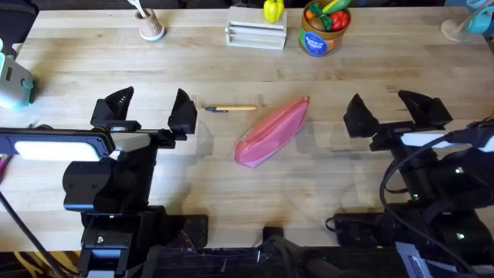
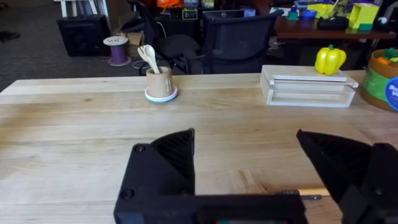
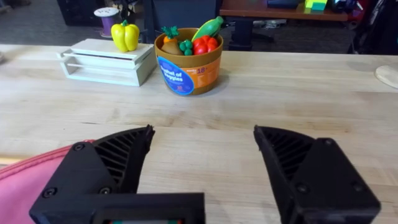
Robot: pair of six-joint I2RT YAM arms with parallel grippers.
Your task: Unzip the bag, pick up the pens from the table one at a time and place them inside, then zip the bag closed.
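Observation:
The pink bag [image 1: 272,132] lies slantwise in the middle of the table [image 1: 231,69], zipper shut as far as I can see; its edge shows pink [image 3: 25,180] in the right wrist view. One tan pen [image 1: 231,109] with a dark blue end lies just left of the bag's far end, and its tip [image 2: 308,194] peeks out between the fingers in the left wrist view. My left gripper [image 1: 150,108] stands open to the left of the pen. My right gripper [image 1: 397,108] stands open to the right of the bag. Both are empty.
At the back stand a beige cup with white sticks [image 1: 150,23], a white rack [image 1: 255,32] with a yellow toy pepper [image 1: 272,9], and a tub of toy fruit [image 1: 324,27]. A teal object [image 1: 14,85] sits at the left edge.

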